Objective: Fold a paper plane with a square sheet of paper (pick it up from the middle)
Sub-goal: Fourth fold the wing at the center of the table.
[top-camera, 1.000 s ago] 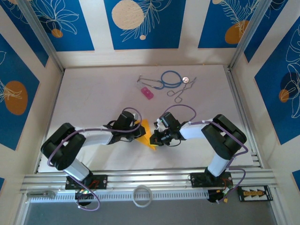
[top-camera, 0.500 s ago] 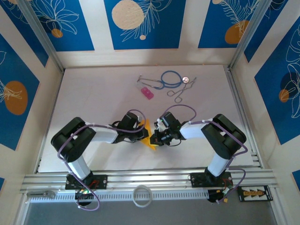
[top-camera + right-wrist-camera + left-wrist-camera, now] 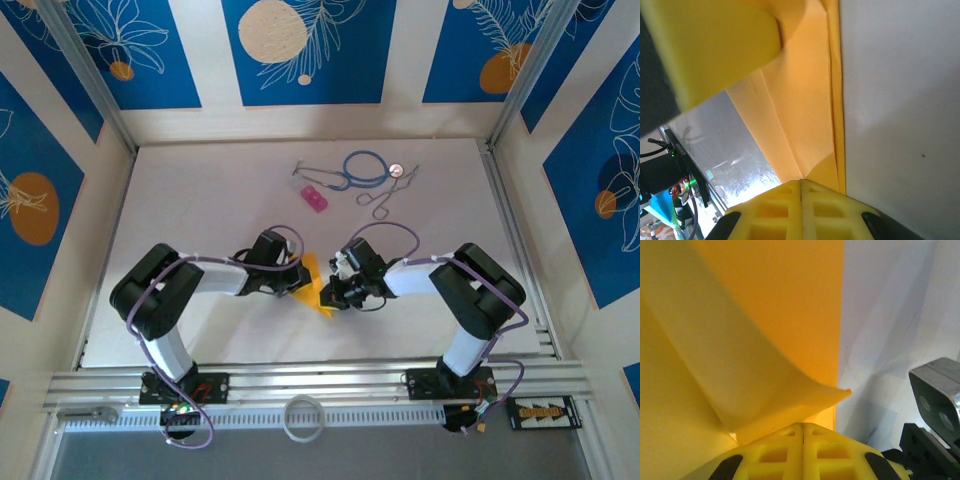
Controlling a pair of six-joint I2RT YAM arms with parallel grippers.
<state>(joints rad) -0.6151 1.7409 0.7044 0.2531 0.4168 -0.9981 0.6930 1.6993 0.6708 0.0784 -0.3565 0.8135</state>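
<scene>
**Work surface.** The white table (image 3: 200, 200) carries all items.

**Arms.** The left arm (image 3: 195, 285) and right arm (image 3: 455, 285) both reach inward and low, and their wrists meet near the middle of the table, towards its near half.

**Task item.** The square sheet of paper (image 3: 322, 305) sits between the two wrists in the overhead view. It is orange-yellow and partly folded. In the left wrist view, the sheet (image 3: 785, 300) shows a flat panel with a straight edge against the table and a loose flap curling up from the fingertips. In the right wrist view, the sheet (image 3: 800, 115) shows layered folds with long creases running down to the fingertips.

**Left gripper** (image 3: 803, 426). Its yellow fingers are pressed together with no gap at the seam. The curled flap runs into their tips, so they appear to pinch the sheet. Overhead, this gripper (image 3: 296, 282) touches the sheet's left side.

**Right gripper** (image 3: 801, 182). Its fingers are likewise pressed together and appear to nip the folded edge where the creases converge. Overhead, this gripper (image 3: 331, 293) touches the sheet's right side.

**Other items.** These lie at the far side of the table, well apart from the sheet:
- a blue stethoscope (image 3: 346, 168), coiled;
- metal scissors (image 3: 392, 190), just beside the stethoscope on its right;
- a small pink block (image 3: 314, 198), near the stethoscope's left end.
</scene>
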